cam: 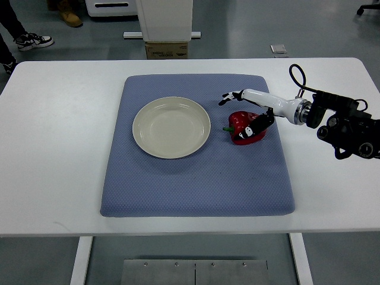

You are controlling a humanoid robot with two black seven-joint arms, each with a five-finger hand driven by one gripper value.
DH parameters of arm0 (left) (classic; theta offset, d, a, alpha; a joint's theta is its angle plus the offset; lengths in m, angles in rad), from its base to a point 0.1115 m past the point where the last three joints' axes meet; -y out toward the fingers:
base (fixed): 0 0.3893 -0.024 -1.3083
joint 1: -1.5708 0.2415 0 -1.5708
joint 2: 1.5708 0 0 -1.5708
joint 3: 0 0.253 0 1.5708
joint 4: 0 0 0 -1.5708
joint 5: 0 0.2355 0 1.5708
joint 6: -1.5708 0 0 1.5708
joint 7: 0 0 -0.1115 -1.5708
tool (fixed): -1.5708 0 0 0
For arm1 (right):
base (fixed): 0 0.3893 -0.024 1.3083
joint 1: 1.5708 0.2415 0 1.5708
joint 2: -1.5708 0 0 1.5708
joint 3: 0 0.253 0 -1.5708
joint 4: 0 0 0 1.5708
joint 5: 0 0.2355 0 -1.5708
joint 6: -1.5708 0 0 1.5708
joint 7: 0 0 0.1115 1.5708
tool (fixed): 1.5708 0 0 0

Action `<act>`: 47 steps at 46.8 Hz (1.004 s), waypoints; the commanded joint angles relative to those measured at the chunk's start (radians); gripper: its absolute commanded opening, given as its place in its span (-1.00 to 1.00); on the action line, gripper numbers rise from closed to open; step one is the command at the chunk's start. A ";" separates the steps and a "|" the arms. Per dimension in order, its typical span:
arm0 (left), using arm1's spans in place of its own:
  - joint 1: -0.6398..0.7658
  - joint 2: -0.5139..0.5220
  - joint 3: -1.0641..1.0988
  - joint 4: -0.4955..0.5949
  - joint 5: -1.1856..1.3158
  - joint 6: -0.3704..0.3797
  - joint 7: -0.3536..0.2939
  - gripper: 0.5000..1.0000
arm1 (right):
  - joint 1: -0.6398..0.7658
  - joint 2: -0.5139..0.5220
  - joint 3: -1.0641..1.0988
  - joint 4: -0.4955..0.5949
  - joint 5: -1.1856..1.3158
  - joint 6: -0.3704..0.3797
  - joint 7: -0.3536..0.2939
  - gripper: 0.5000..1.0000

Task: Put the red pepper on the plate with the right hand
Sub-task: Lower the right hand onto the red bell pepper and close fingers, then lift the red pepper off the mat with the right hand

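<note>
A red pepper with a green stem lies on the blue mat, just right of the cream plate. The plate holds nothing. My right hand comes in from the right edge and sits over the pepper. Its thumb reaches across over the pepper and its long fingers stretch out above the pepper's far side, not closed around it. The pepper still rests on the mat. The left arm does not show.
The mat lies on a white table. A cardboard box and a white stand are beyond the far edge. A person's shoes show at the top left on the floor.
</note>
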 commanded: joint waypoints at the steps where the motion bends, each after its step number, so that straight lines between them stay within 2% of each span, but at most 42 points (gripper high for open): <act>1: 0.000 0.000 0.000 0.000 0.000 0.000 0.000 1.00 | -0.003 0.001 -0.004 0.000 -0.003 0.000 0.000 0.79; 37: 0.000 0.000 0.000 0.000 0.000 0.000 0.000 1.00 | -0.006 0.003 -0.087 -0.034 -0.020 -0.002 -0.002 0.63; 41: 0.000 0.000 0.000 0.000 0.000 0.000 0.000 1.00 | -0.006 0.003 -0.087 -0.034 -0.020 -0.002 0.000 0.58; 47: 0.000 0.000 0.000 0.000 0.000 0.000 0.000 1.00 | -0.006 0.003 -0.088 -0.034 -0.020 -0.002 0.000 0.40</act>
